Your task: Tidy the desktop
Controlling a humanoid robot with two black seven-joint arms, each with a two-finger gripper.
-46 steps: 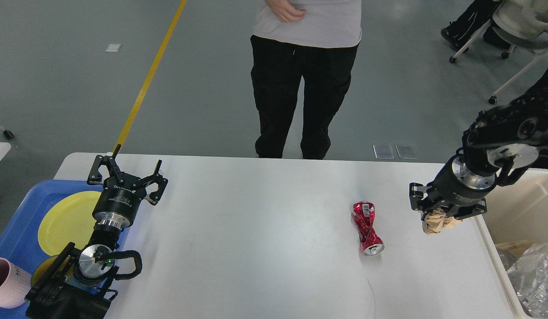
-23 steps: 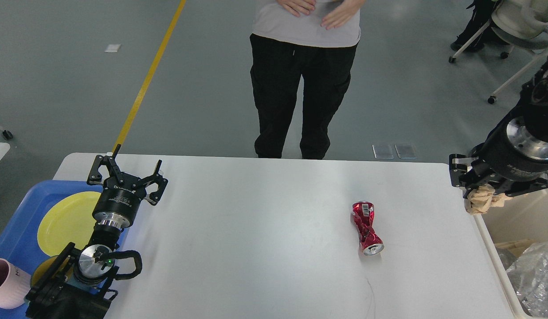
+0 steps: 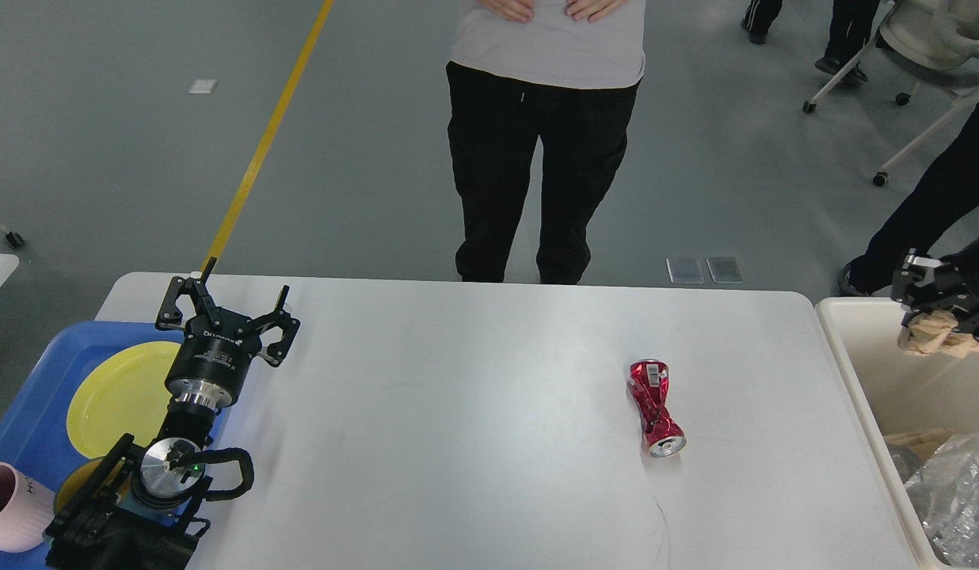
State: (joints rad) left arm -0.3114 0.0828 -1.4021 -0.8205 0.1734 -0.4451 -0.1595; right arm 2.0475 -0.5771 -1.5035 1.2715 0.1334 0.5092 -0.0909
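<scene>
The white desktop (image 3: 458,443) fills the lower view. A crushed red can (image 3: 654,408) lies on its right half. My left gripper (image 3: 224,302) is open and empty above the desktop's far left corner, beside the blue tray. My right gripper (image 3: 937,313) is at the right edge of the view, shut on a crumpled brown paper wad (image 3: 925,334), and holds it above the cream bin (image 3: 854,372), off the desktop.
A blue tray (image 3: 38,412) at the left holds a yellow plate (image 3: 117,396); a pink cup (image 3: 10,507) stands at its front. The bin holds clear plastic (image 3: 957,491) and cardboard. A person (image 3: 545,134) stands behind the desktop's far edge.
My right gripper has carried the paper wad rightward from above the desktop's right edge to above the bin. The left arm and the can have not moved.
</scene>
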